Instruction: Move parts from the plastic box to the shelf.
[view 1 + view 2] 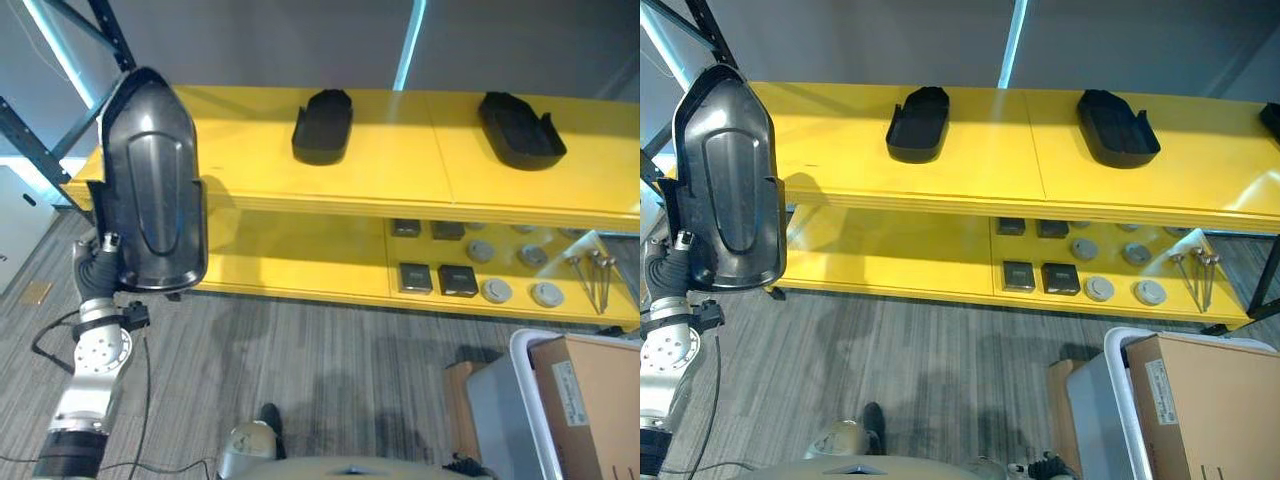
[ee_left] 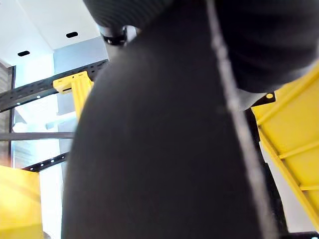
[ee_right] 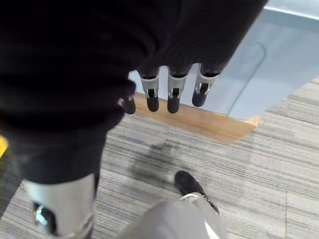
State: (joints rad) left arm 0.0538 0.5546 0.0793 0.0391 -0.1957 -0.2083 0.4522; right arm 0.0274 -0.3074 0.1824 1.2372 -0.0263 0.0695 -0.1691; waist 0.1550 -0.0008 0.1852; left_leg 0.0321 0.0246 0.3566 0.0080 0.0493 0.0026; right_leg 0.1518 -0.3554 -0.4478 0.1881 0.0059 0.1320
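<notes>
While the large black part (image 1: 150,185) stands raised on the robot's left side, its long axis runs roughly upright, rounded end uppermost, and the left hand that carries it shows at its lower left edge, gripping its side, with the wrist below. In the left wrist view the same dark shell crowds in close, hiding part of the hand. The part hangs in front of the left end of the yellow shelf (image 1: 400,170), whose top board already bears three like black parts (image 1: 322,126) (image 1: 520,130), the nearest one well to the right of the carried piece. The bare stretch of top board between the carried part and that first one looks like the likely landing spot, so the coming move probably means carrying the part forward and rightward and tipping it flat. The right hand (image 3: 169,92) hangs idle over the carpet, fingers straight and holding nothing, beside the plastic box (image 1: 520,410) with a cardboard carton (image 1: 590,400) near it; the left arm is plainly the nearer one.
</notes>
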